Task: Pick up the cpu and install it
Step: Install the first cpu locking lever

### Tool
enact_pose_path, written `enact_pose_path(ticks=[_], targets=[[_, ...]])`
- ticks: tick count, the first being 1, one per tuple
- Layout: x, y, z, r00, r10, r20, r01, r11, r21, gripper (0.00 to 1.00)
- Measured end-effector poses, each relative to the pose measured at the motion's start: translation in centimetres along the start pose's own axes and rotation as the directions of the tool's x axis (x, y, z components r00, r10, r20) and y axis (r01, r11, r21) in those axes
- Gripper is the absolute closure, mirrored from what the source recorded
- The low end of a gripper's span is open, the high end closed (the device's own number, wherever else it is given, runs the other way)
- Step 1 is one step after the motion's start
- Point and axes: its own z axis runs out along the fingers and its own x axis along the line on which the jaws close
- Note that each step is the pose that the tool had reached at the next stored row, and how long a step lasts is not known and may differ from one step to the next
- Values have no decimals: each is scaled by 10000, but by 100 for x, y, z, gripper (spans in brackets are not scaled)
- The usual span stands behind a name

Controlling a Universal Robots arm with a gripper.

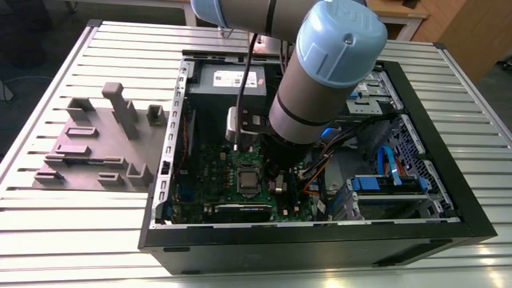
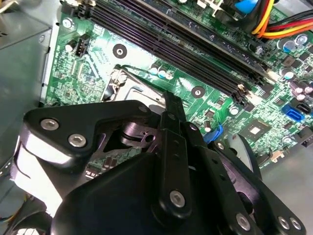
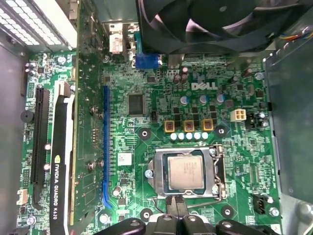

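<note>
I am looking through the first wrist view, and the cpu [image 3: 186,171] is lying flat inside the socket frame [image 3: 159,171] of the motherboard [image 3: 234,147]. Its silvery top is facing up and the frame's metal is closing around its edges. The tool [image 3: 175,203] is sitting just beside the frame, its two thin fingers drawn together with nothing between them. Whether they are touching the board, I cannot tell.

In the exterior view the chip is showing at about seven o'clock from the arm [image 1: 320,90], inside the open computer case [image 1: 320,246]. The grey fixture [image 1: 96,144] is lying on the table [image 1: 80,240] at nine o'clock from the case.

I am judging the chip to be light, thin and rigid, with a smooth metal top that is likely offering little friction. Its underside and the socket contacts are probably the fragile parts, so I am thinking of the two opposite pale edges as the place to pinch, keeping it level and gripping gently.
</note>
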Motion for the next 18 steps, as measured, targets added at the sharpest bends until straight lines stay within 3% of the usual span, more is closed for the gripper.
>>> enact_pose_path(ticks=[6, 18], targets=[[10, -12, 86, 10000, -92, -24, 92, 10000, -2, 89], [52, -17, 118, 9995, -291, -75, 291, 9996, -9, 89]])
